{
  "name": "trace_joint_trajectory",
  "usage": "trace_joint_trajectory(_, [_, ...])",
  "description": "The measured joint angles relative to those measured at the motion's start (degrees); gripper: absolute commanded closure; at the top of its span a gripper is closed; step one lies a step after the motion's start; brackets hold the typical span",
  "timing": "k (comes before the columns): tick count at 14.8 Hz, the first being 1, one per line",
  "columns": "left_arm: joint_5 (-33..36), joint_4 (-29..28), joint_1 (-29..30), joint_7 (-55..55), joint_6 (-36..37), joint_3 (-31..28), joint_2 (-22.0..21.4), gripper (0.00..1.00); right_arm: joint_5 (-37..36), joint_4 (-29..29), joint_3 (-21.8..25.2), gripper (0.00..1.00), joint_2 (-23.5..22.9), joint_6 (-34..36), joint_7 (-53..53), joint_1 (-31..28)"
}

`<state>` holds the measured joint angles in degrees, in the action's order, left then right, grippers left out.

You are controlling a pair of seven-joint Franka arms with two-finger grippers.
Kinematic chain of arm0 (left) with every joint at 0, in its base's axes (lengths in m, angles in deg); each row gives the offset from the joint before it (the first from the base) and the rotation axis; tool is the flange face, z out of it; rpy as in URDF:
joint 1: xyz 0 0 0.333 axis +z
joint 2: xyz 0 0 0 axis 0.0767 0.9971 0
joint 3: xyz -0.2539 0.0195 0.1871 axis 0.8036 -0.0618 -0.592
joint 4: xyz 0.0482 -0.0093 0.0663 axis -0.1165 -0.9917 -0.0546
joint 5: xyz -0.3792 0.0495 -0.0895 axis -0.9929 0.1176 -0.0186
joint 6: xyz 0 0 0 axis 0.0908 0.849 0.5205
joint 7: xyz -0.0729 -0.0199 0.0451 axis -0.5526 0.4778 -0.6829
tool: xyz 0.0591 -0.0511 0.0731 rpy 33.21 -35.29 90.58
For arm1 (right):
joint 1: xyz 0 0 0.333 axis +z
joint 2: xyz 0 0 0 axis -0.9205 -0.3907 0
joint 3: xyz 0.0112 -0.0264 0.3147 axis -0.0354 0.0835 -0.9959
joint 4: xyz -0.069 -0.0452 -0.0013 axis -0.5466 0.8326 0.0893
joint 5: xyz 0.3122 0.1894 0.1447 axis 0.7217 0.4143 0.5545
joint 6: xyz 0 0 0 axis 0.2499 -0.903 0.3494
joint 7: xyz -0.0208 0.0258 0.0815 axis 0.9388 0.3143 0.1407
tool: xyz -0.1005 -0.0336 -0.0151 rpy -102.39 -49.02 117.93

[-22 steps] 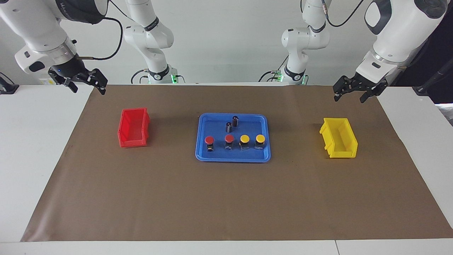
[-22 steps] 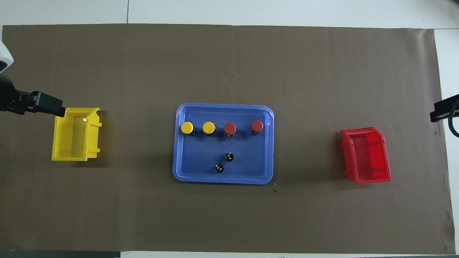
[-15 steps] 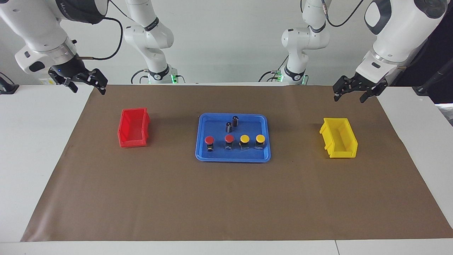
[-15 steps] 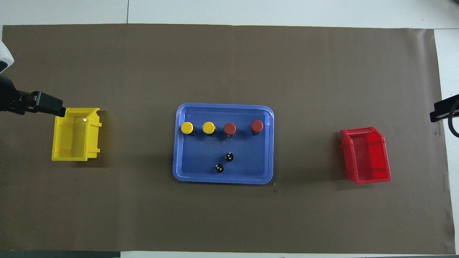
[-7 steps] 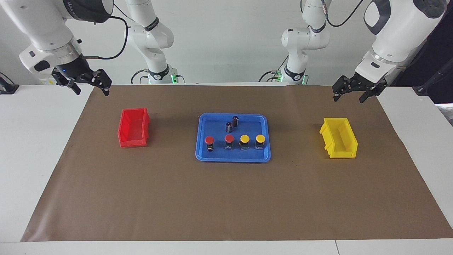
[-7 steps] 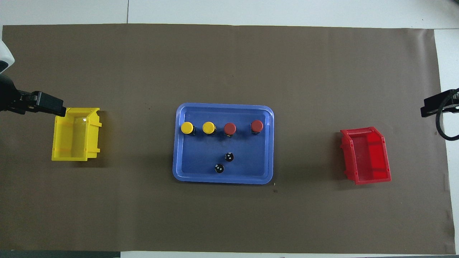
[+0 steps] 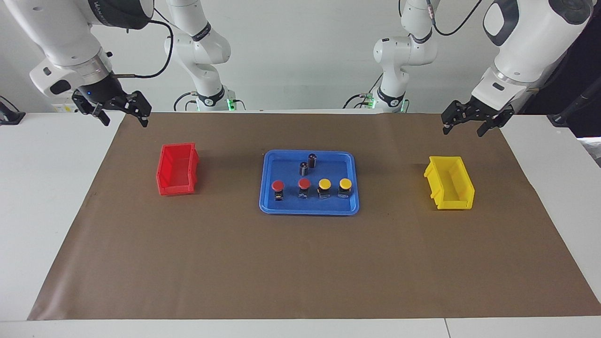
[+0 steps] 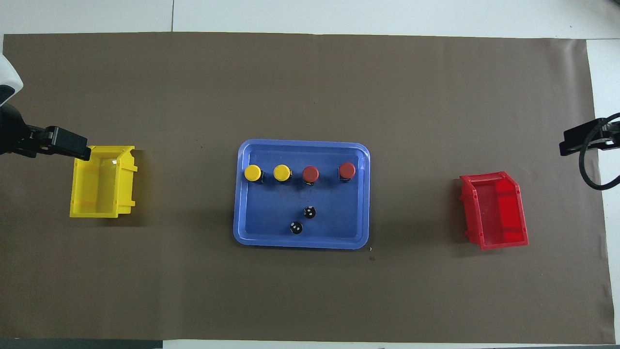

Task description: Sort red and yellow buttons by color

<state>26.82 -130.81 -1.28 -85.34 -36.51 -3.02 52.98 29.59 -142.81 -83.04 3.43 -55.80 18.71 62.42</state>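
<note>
Red and yellow domed caps sit in one row in the blue tray (image 7: 348,206): the red buttons (image 7: 278,186) toward the right arm's end, the yellow buttons (image 7: 345,183) toward the left arm's end, each upright on a small black base. The two yellow ones stand close together, and the nearer red cap is just beside them. The last red one stands a little apart, which should leave room around it. None has been lifted, so sorting has not begun.

Over the last second and a half the only change is at the right gripper (image 7: 123,111). It has drifted inward from the counter's edge, over the brown mat's corner, toward the red bin (image 7: 177,169). I read that as the start of a reach for a red button. Its jaws stand apart, holding nothing.

The left gripper (image 7: 466,123) has stayed put in the air over the mat beside the yellow bin (image 7: 450,188), jaws likewise apart and empty. It waits.

Two dark cylinders (image 7: 308,165) with silver tops share the tray, nearer the robots than the button row. They belong to no colour group, and a descending gripper must clear them. Both bins look empty, each at its own arm's end of the counter (image 7: 56,188).
</note>
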Motion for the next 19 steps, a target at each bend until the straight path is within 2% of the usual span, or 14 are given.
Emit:
trace_joint_trajectory(2, [0.0,-2.6,0.0,0.0,-1.6,0.0,-1.2,0.00,0.3,2.3,-4.4,0.00,-3.3,-0.9,-6.8,1.4])
trace_joint_trajectory(4, [0.0,-4.5,0.0,0.0,-2.8,0.0,-2.1,0.00,0.3,5.4,-7.4,0.00,-8.8,-4.6,-16.2,6.2])
trace_joint_trajectory(6, [0.0,-6.1,0.0,0.0,-4.8,0.0,-2.8,0.00,-0.1,7.4,-8.0,0.00,-13.7,-10.4,-23.6,12.2])
trace_joint_trajectory(8, [0.0,-8.1,0.0,0.3,-6.9,0.2,-3.5,0.00,-0.7,6.6,-8.0,0.00,-16.7,-15.9,-28.3,16.7])
trace_joint_trajectory(11, [0.0,-10.8,-1.1,2.9,-10.1,0.8,-3.7,0.00,-2.5,0.4,-8.0,0.00,-18.4,-24.3,-30.6,19.2])
trace_joint_trajectory(15, [0.0,-12.8,-2.3,4.3,-12.1,1.1,-3.7,0.00,-2.5,-8.9,-7.8,0.00,-17.7,-33.8,-31.3,19.1])
trace_joint_trajectory(19, [0.0,-12.9,-2.3,4.3,-12.2,1.1,-3.8,0.00,-2.5,-15.5,-8.1,0.00,-15.7,-38.0,-32.1,20.3])
